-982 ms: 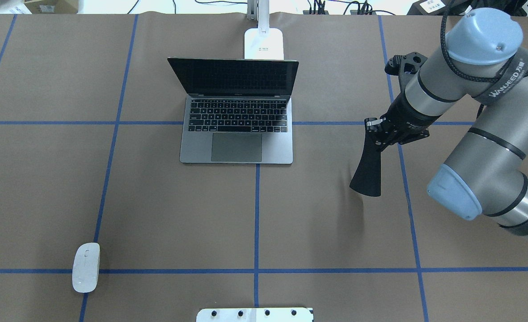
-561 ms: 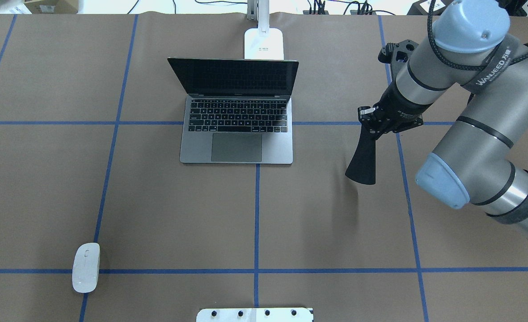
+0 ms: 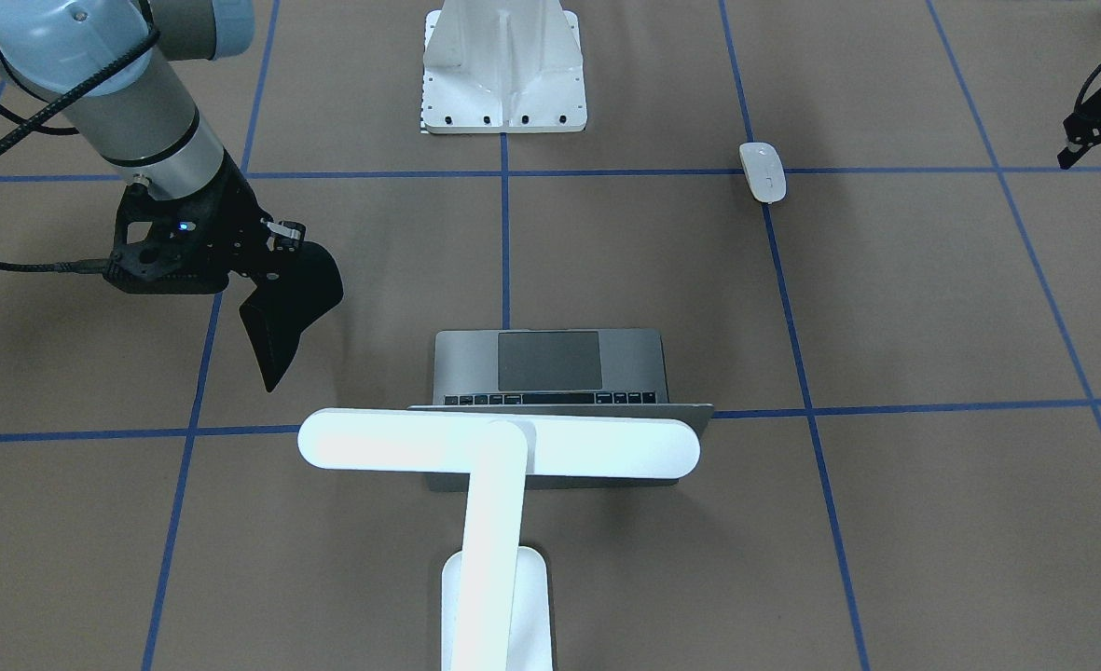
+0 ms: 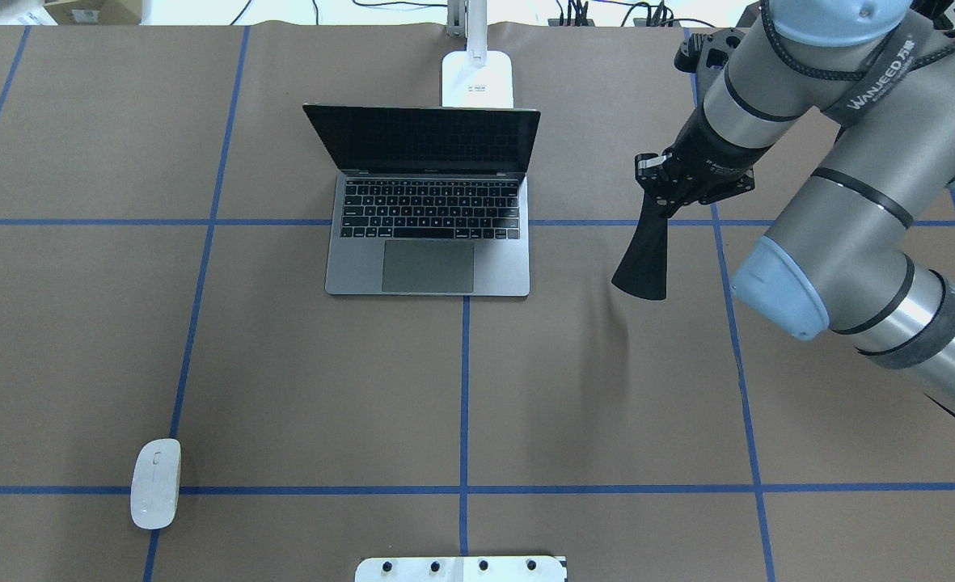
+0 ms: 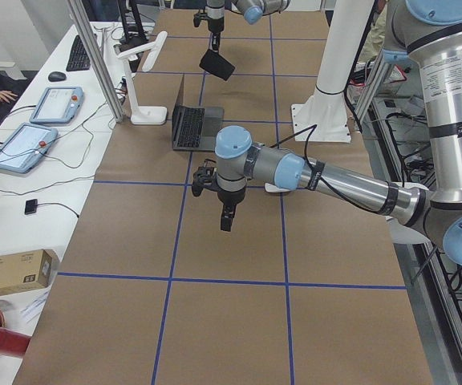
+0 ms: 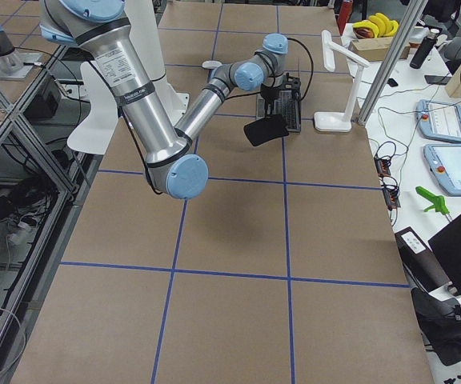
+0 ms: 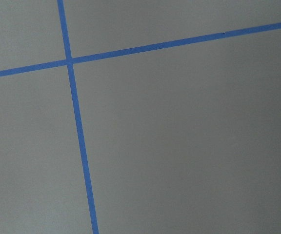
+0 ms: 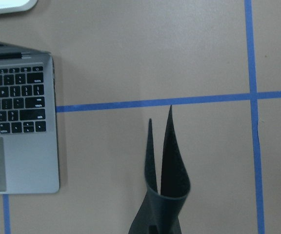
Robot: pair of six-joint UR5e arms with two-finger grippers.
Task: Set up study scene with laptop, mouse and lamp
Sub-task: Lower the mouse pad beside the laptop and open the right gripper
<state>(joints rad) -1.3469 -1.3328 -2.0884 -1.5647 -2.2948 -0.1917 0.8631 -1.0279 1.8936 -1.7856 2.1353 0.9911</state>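
Overhead exterior view first: what was the right gripper (image 4: 660,206) doing?
— It was clamped on the narrow end of a thin black pad (image 4: 643,263). The pad hung from it and flared wider toward its free end. The right wrist camera showed the pad (image 8: 172,170) curled into a fold, with two edges rising to points.
— Did the pad touch anything?
— It seemed clear of the table (image 4: 283,364), with its shadow falling apart from it on the brown paper. It hung to the right of the laptop (image 4: 428,242), apart from it, near a crossing of blue tape lines.
— And the laptop itself?
— It lay open and flat on the table with a dark screen, its trackpad toward the robot.
— Where was the lamp (image 3: 499,443)?
— It stood just behind the laptop's lid, on the side away from the robot. In the front-facing view its long white bar lay across the lid.
— And the mouse (image 4: 155,483)?
— It sat well apart from the laptop, toward the robot and on its left, beside a blue line.
— What about the left gripper (image 5: 226,218)?
— It pointed down over bare table. Its wrist camera saw only paper and tape, and I could not tell how its jaws stood.
— Was anything else there?
— A white bolted pedestal (image 3: 503,70) stood at the robot's edge.
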